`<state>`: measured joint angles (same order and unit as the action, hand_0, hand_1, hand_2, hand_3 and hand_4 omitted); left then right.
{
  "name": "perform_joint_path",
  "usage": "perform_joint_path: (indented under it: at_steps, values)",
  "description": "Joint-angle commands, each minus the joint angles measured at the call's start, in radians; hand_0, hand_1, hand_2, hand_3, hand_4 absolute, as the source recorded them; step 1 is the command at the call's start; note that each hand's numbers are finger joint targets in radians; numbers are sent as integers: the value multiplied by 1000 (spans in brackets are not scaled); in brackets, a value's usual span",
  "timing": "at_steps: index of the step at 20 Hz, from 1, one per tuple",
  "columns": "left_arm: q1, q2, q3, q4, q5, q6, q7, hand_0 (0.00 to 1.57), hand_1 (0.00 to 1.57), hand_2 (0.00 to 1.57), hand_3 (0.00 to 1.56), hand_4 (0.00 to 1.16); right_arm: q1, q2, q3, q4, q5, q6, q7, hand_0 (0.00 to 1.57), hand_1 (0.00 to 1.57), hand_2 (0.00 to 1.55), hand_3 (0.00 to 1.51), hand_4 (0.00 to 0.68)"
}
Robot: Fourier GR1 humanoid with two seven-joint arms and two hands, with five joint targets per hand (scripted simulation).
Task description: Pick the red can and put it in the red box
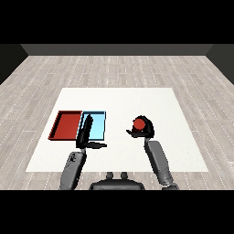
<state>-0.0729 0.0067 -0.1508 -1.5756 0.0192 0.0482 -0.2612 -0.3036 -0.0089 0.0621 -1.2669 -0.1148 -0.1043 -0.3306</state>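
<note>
The red can [139, 124] stands upright on the white table [119, 100], right of centre. My right hand [145, 131] is curled round it, thumb on the left and fingers round the far and right side. The red tray [66, 125] lies flat at the table's left. My left hand [85, 131] hovers with straight fingers pointing away from me over the left edge of the light blue tray [97, 125], thumb sticking out to the right; it holds nothing.
The light blue tray lies right beside the red tray, between it and the can. Bare white table extends behind the trays and to the right of the can. A grey wooden floor surrounds the table.
</note>
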Motion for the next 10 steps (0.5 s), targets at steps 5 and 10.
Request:
perform_joint_path:
  at_steps: [5,10]
  values:
    - [-86,-7,-144,64,42,91,34,0,0,0,0,0,-45,9,117,-8,-44,-112,-8,1425,1425,1443,1423,662]
    - [-36,-7,-210,14,58,119,40,0,0,0,0,0,-61,9,139,72,-67,-119,-91,1410,1410,1436,1418,653]
